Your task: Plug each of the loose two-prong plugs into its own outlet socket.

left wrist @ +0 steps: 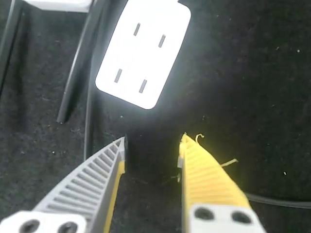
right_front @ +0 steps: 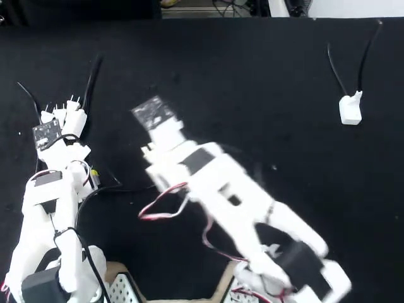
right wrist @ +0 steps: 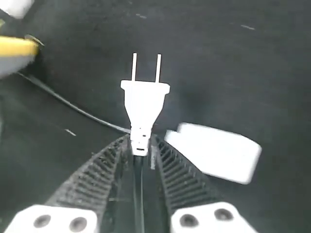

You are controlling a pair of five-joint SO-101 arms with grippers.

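Left end effector (left wrist: 152,141): open, with the grey and yellow fingers spread and nothing between them. It hangs just short of the outlet.
Outlet (left wrist: 143,53): a white block lying flat on the black surface (right_front: 252,76). Four slots show and all are bare, with no plug seated.
Cables (left wrist: 77,73): black, running alongside the outlet.
Pronged pieces (right_front: 73,113): in the high view, white bits with prongs sticking out, just past the left arm's tip. I cannot tell how many plugs are there.
Right end effector (right wrist: 141,141): closed on the tail of the plug, over the middle of the surface.
Plug (right wrist: 145,94): white, two-prong, held in line with the fingers. The prongs point away and touch nothing.
White block (right wrist: 218,153): lies near the held plug and off to one side. Its face is hidden, so I cannot tell whether it has sockets.
White piece (right_front: 350,109): far right, with black cord attached, well apart from both arms. I cannot tell whether it is a plug or a socket.
Done so far (judgement): one plug is picked up and oriented prongs-first. No insertion is visible.
Left to do (judgement): align the held plug with a slot pair and push it home, then pick up and seat the remaining loose plugs, each in its own socket.
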